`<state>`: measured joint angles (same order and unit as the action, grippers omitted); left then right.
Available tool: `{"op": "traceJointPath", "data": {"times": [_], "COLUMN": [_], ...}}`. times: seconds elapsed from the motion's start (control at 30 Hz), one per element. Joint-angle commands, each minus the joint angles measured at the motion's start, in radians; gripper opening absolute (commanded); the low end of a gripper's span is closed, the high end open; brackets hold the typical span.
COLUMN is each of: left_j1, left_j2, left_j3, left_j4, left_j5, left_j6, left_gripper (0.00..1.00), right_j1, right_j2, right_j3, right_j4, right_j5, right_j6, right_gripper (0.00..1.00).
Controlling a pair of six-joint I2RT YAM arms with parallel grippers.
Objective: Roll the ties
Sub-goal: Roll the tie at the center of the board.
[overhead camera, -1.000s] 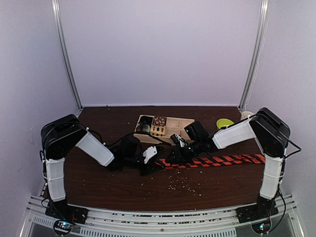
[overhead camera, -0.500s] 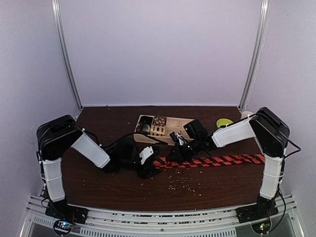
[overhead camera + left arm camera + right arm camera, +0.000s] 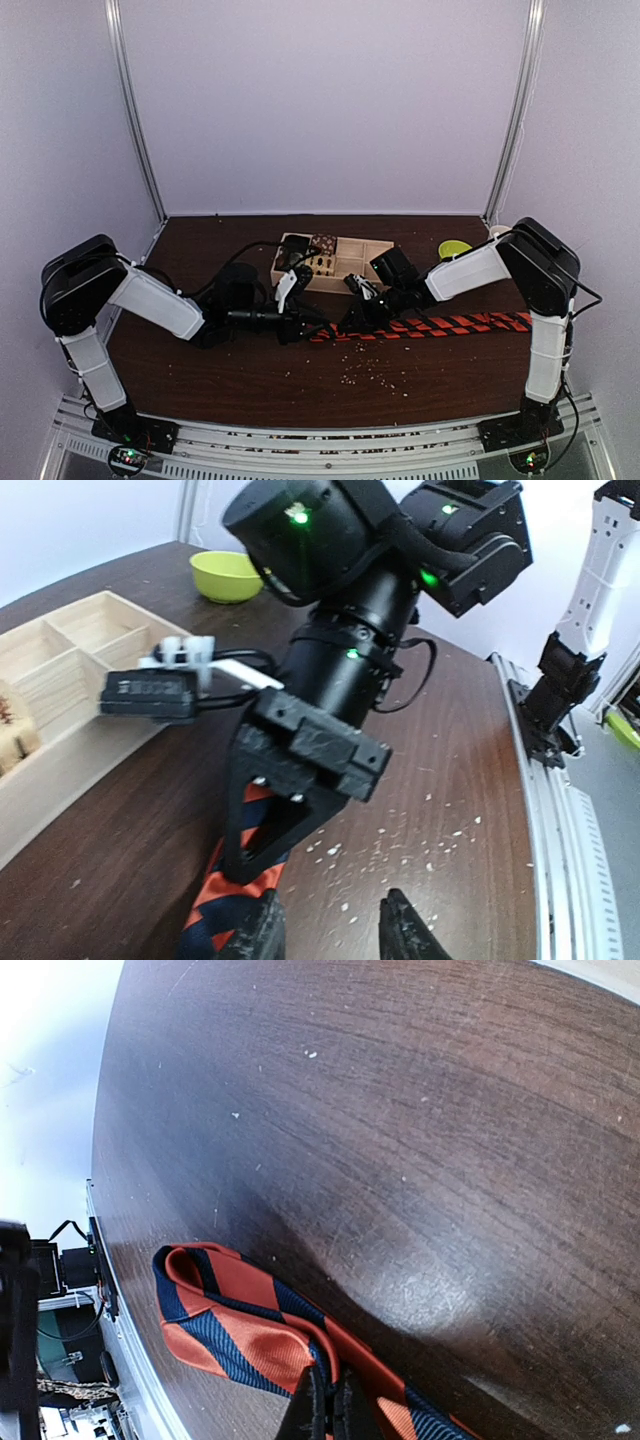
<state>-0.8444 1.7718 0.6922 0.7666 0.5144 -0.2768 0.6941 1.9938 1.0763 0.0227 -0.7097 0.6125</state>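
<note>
The tie [image 3: 450, 324], red-orange with dark stripes, lies along the table from the middle toward the right edge. My right gripper [image 3: 357, 318] is shut on it near its left end. In the right wrist view the fingertips [image 3: 330, 1410] pinch the fabric just behind the folded-over end [image 3: 230, 1320]. My left gripper [image 3: 300, 322] is at that same end, facing the right one. In the left wrist view its jaws [image 3: 333, 935] stand apart over bare table. The tie [image 3: 225, 910] lies against the left finger [image 3: 262, 935], outside the gap.
A wooden tray [image 3: 368, 252] with compartments stands behind both grippers and holds small patterned rolls [image 3: 322, 245] at its left end; its wall [image 3: 70, 770] is close to the left gripper. A green bowl [image 3: 455, 249] sits at the back right. White crumbs [image 3: 372, 372] are scattered in front.
The left arm has swung its elbow out to the left and its gripper now points rightward along the tie's end. The right gripper has closed on the tie, barely moving.
</note>
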Motion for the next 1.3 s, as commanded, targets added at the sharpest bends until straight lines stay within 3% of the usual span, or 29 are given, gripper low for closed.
{"op": "traceJointPath", "data": {"times": [0.0,0.33,0.47,0.5,0.6,0.7,0.9,1.0,1.13,1.27], "left_j1": [-0.012,0.108,0.105,0.105,0.109,0.111,0.112,0.118,0.111,0.103], "left_j2": [0.098,0.349,0.31,0.284,0.16,0.038,-0.006,0.018,0.1,0.159], "left_j3": [0.041,0.073,0.082,0.063,-0.024,-0.062,-0.042,-0.009,0.156,0.252], "left_j4": [0.131,0.233,0.155,0.163,0.173,0.035,-0.194,-0.21,-0.398,-0.462], "left_j5": [0.067,0.099,0.117,0.117,0.069,-0.016,-0.083,-0.053,0.007,0.009], "left_j6": [-0.17,-0.393,-0.338,-0.309,-0.181,0.025,0.395,0.474,0.575,0.639], "left_gripper": [0.31,0.19,0.26,0.29,0.55,0.64,0.69,0.71,0.73,0.75], "right_j1": [-0.005,-0.005,-0.004,-0.004,-0.004,-0.003,-0.002,-0.003,-0.002,-0.001], "right_j2": [0.018,0.019,0.02,0.02,0.019,0.018,0.024,0.022,0.024,0.029], "right_j3": [-0.005,-0.007,-0.006,-0.006,-0.008,-0.012,-0.012,-0.008,0.009,0.014], "right_j4": [-0.017,-0.014,-0.019,-0.02,-0.018,-0.017,-0.015,-0.026,-0.064,-0.073], "right_j5": [0.04,0.041,0.04,0.04,0.04,0.041,0.038,0.048,0.06,0.06], "right_j6": [-0.007,-0.002,-0.003,-0.004,-0.004,-0.004,-0.004,-0.015,-0.045,-0.053], "right_gripper": [0.0,0.0,0.0,0.0,0.0,0.0,0.0,0.0,0.0,0.0]}}
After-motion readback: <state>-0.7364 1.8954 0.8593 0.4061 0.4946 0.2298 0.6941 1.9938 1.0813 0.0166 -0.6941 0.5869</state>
